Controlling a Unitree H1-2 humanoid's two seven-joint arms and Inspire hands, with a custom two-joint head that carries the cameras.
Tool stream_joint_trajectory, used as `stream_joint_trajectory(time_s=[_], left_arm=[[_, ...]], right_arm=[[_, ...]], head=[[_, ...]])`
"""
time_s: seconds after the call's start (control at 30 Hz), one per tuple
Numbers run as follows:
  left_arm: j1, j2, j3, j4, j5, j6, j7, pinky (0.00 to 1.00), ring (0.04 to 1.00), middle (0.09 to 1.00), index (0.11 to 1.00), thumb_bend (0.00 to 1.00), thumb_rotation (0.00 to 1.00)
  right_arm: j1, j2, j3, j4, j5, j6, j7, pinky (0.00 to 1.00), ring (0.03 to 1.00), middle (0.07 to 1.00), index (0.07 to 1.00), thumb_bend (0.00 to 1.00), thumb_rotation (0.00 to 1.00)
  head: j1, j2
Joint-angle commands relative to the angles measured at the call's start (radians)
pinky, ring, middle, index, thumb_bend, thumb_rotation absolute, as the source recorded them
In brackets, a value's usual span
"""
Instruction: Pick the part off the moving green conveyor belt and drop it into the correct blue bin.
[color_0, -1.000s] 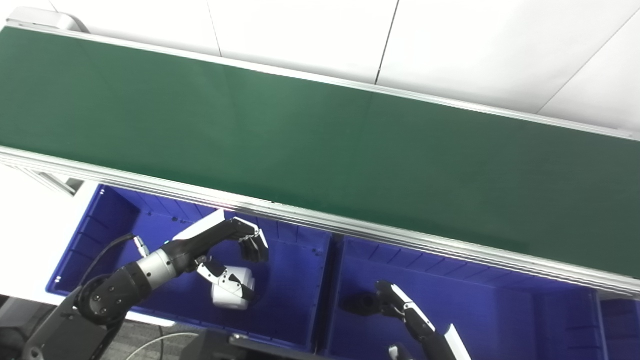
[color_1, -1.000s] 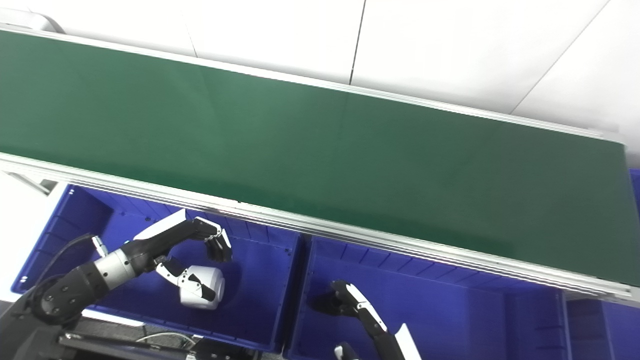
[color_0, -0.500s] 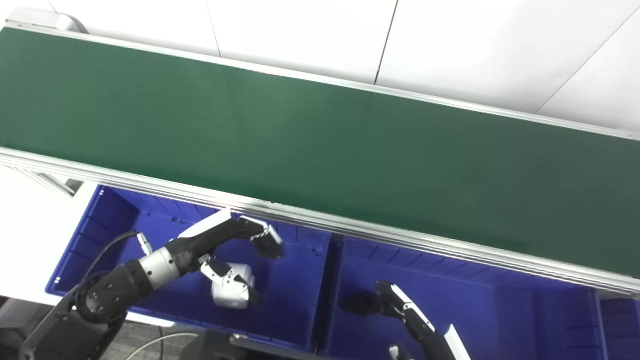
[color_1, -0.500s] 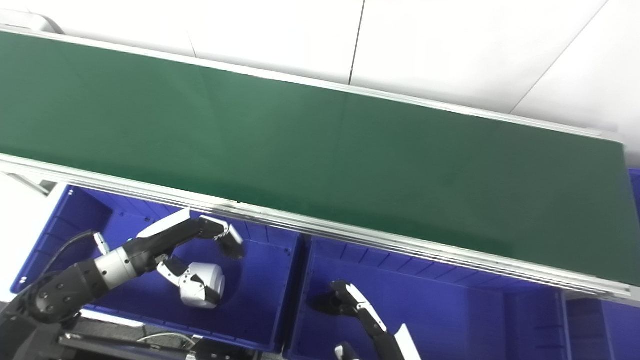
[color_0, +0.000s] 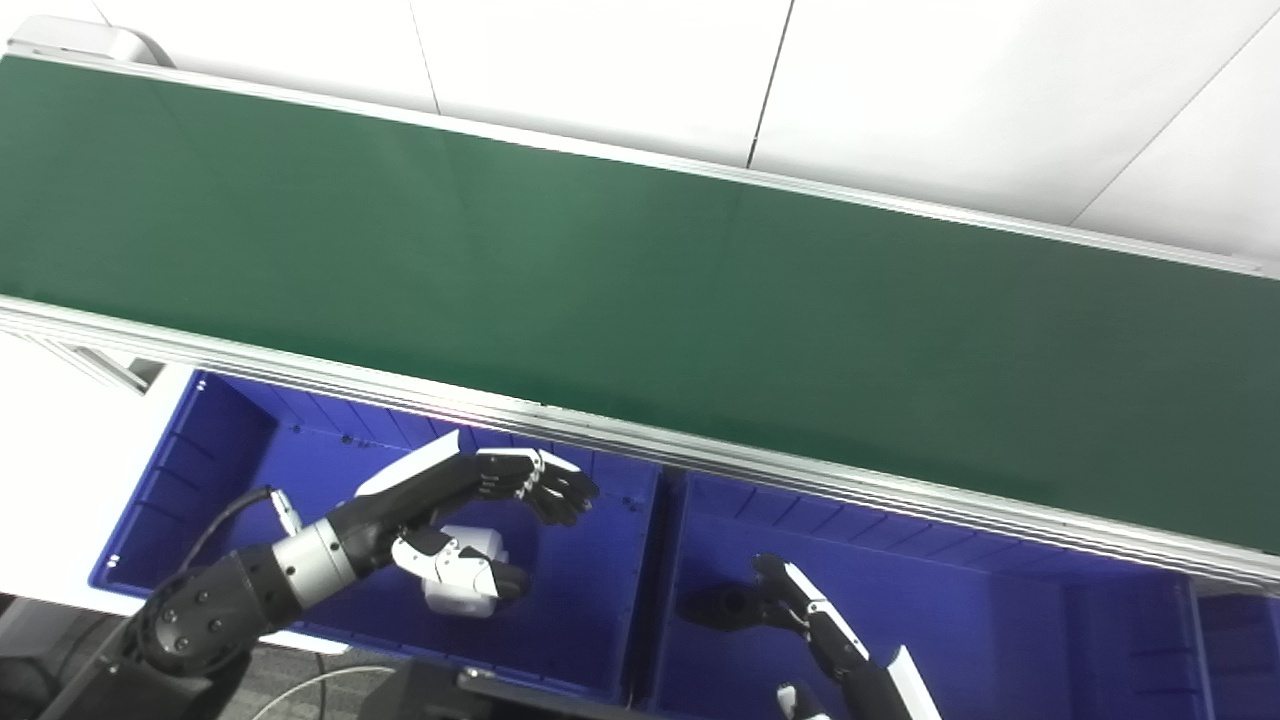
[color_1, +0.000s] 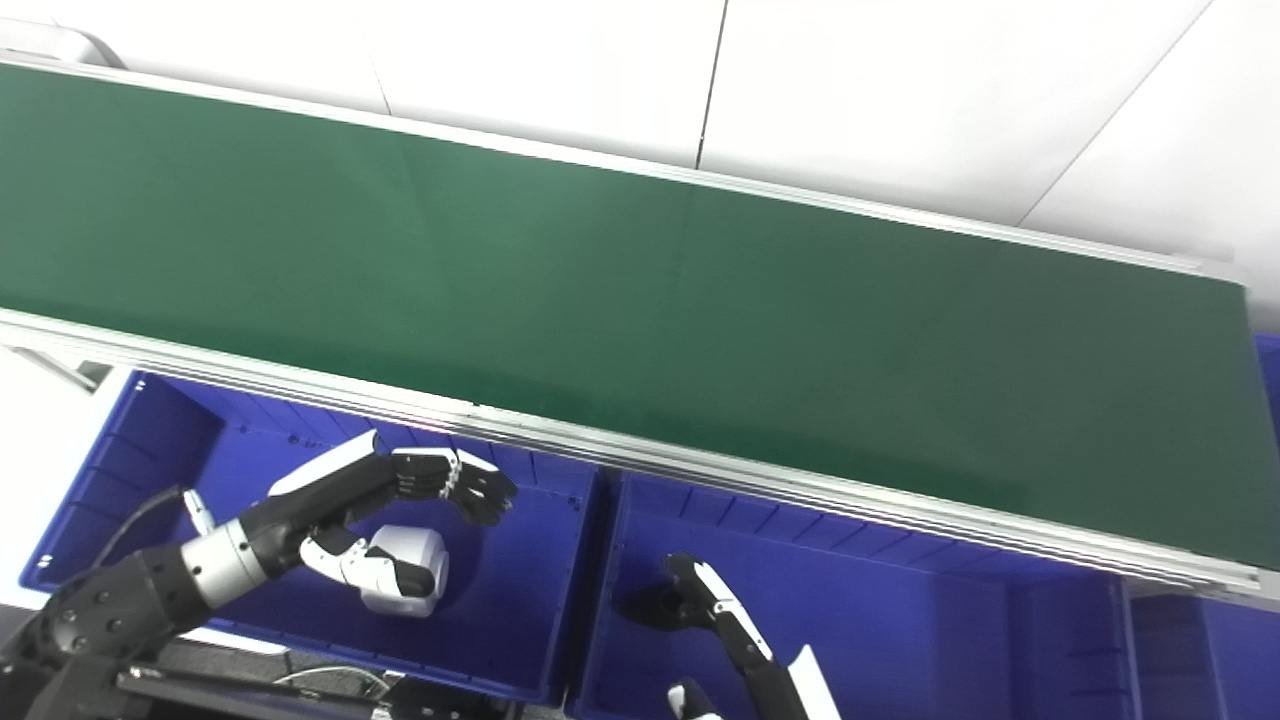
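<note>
Lower left, my left hand (color_0: 480, 500) has uncurled, fingers now spread above the white part (color_0: 462, 585) lying released in the left blue plastic bin (color_0: 185, 470); delivery looks done.

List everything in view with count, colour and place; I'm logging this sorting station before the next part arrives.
Green conveyor belt with silver aluminium rails: one, runs diagonally across the middle; no part visible on it.
Blue plastic bins: two clearly seen, below the belt's near rail, left bin and right bin; a sliver of further blue at the far right edge.
White rounded plastic part: one, on the left bin's floor under the left hand.
White panelled surface: beyond the belt.
Left hand: black and white, fingers spread open above the white part, holding nothing.
Right hand: black and white, over the right bin; grip unclear.
</note>
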Motion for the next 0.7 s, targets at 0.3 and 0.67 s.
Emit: stream_joint_trajectory(time_s=[0.3,0.67], left_arm=[[0.058,-0.013,-0.014,-0.080,-0.112,-0.037,-0.012,0.86,0.879,0.894,0.885,0.49,0.72],[0.059,-0.006,-0.030,-0.095,-0.190,0.063,-0.048,0.94,0.971,0.981,0.955,0.45,0.79]], right_arm=[[-0.013,0.062,0.014,-0.092,-0.040,0.074,0.001,0.90,0.943,0.972,0.953,0.51,1.00],[-0.025,0.070,-0.001,-0.099,-0.015,0.091,-0.005,0.89,0.934,0.963,0.940,0.54,1.00]], head=[[-0.141,0.129],[-0.184,0.139]])
